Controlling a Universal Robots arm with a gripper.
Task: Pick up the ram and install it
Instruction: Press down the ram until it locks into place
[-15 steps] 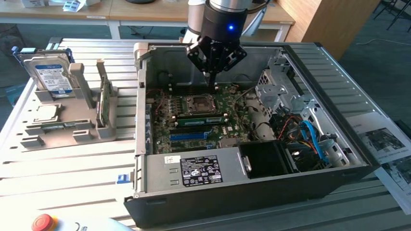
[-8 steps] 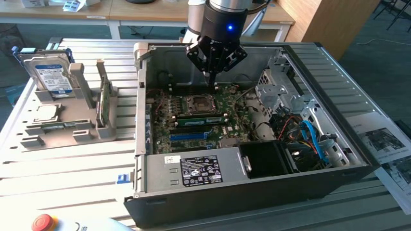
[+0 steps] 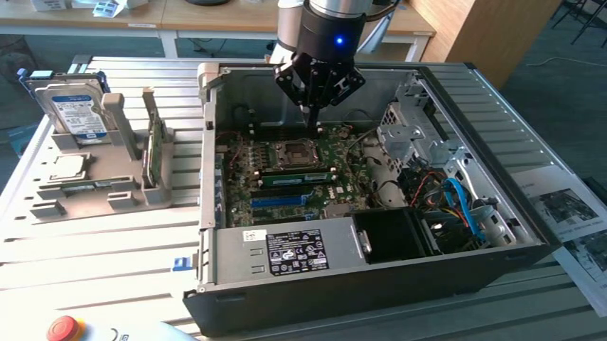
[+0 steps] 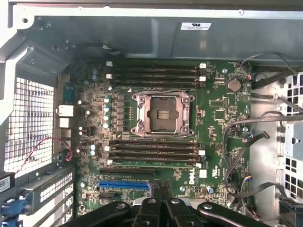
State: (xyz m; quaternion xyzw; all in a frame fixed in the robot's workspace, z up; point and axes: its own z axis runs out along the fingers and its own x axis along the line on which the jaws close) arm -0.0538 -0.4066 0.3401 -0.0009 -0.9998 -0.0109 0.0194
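Note:
My gripper (image 3: pixel 311 125) hangs shut inside the open computer case (image 3: pixel 493 234), its thin fingers pointing down at the motherboard (image 3: pixel 284 192) just in front of the empty processor socket (image 3: pixel 287 152). Nothing shows between the fingers. A long green ram stick (image 3: pixel 298 177) stands in a memory slot in front of the socket. Another green stick (image 3: pixel 152 148) stands on edge in the grey holder outside the case. In the wrist view the shut gripper (image 4: pixel 158 188) sits over the board below the nearer bank of black memory slots (image 4: pixel 156 152), with a second bank (image 4: pixel 156 75) beyond the socket (image 4: pixel 162 113).
The grey holder (image 3: pixel 114 195) at the exterior view's left also carries a blue-labelled hard drive (image 3: pixel 76 114) and a small silver processor chip (image 3: pixel 68 167). Cables (image 3: pixel 455 199) and a drive cage (image 3: pixel 422 135) crowd the case's right side. A red stop button (image 3: pixel 65 328) sits near the front.

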